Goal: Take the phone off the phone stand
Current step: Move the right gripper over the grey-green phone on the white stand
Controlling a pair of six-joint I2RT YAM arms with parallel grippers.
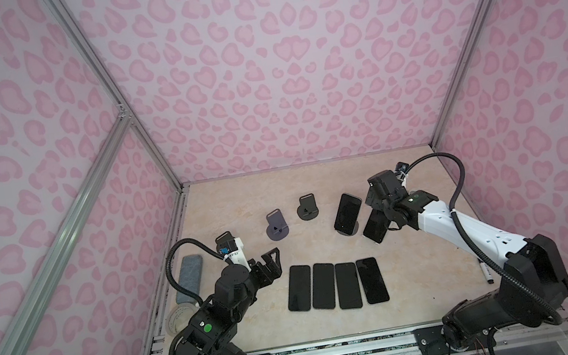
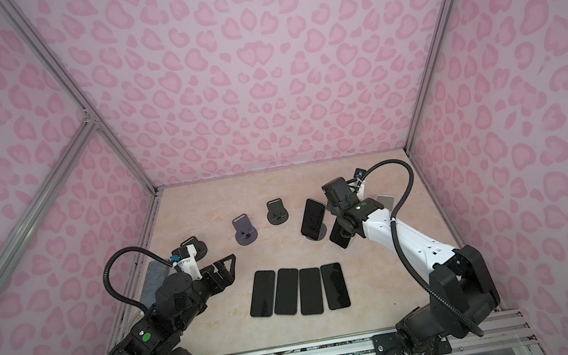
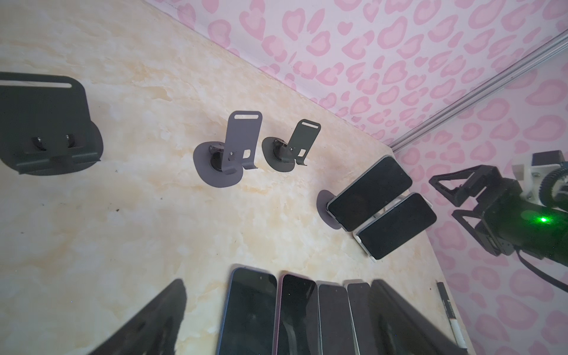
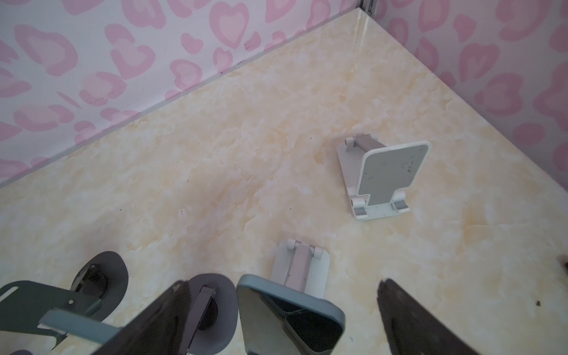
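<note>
**Arms and frame edges hide phones and stands**

In both top views the right arm [image 1: 433, 217] covers the upper end of the rightmost propped phone [image 1: 374, 230] and all of its stand. The left wrist camera mount [image 2: 185, 256] hides most of a black stand [image 2: 202, 251]. In the left wrist view the 4 flat phones [image 3: 252, 310] run off the frame edge, and the left gripper's fingers [image 3: 147, 322] are dark blurs. The marker [image 1: 485, 272] print is too small to read.

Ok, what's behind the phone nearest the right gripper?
A white folding stand props that phone; its base and hinge arm show. Farther back stands an empty white stand. The backrest and lip holding the phone are covered by it.
</note>
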